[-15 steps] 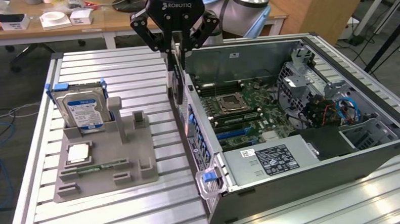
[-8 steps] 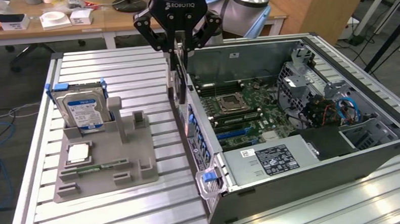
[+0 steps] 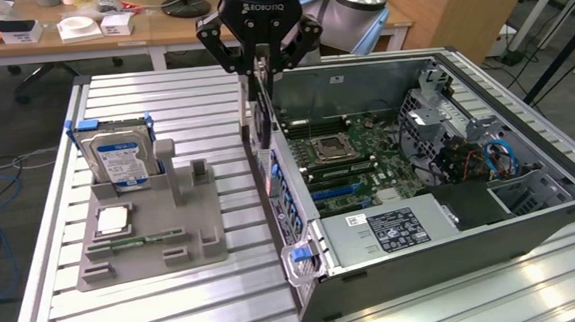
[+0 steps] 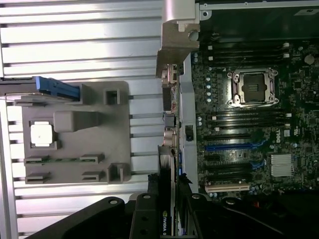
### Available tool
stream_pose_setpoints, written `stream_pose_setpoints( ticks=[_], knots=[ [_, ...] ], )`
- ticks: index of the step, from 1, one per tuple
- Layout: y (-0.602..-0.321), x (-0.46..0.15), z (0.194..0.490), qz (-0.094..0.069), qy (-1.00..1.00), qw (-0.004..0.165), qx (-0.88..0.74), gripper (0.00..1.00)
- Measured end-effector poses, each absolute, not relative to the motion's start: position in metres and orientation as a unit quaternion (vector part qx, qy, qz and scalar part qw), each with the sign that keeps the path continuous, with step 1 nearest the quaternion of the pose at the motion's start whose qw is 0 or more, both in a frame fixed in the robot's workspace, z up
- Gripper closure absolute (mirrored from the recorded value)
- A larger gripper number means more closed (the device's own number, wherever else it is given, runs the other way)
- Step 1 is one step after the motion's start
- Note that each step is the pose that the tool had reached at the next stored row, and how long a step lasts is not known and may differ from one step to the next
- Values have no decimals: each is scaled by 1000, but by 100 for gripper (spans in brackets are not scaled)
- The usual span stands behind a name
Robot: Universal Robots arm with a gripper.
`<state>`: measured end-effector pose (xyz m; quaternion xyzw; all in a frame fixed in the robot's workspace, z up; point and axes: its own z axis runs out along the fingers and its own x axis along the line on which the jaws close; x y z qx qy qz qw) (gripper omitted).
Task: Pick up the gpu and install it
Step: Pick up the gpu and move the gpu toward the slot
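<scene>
Wrist view shows our claw grasping the gpu, which may hit the case wall beneath the claw if tilted.

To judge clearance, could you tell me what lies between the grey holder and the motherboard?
The gpu, held edge-on by the gripper, and the case's wall, shown in the exterior view.

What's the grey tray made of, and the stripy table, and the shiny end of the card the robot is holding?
Grey tray: looks like matte plastic, dull and evenly grey.
Table: likely bare aluminium, silvery slats with glare.
Card end plate: thin shiny metal, probably steel.
</scene>
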<state>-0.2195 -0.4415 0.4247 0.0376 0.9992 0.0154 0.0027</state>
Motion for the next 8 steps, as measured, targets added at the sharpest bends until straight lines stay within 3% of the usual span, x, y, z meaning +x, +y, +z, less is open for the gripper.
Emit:
stream_pose_setpoints(
  ticks=[8],
  knots=[
    [-442,-215,425,15,999,3,38,74]
  ],
)
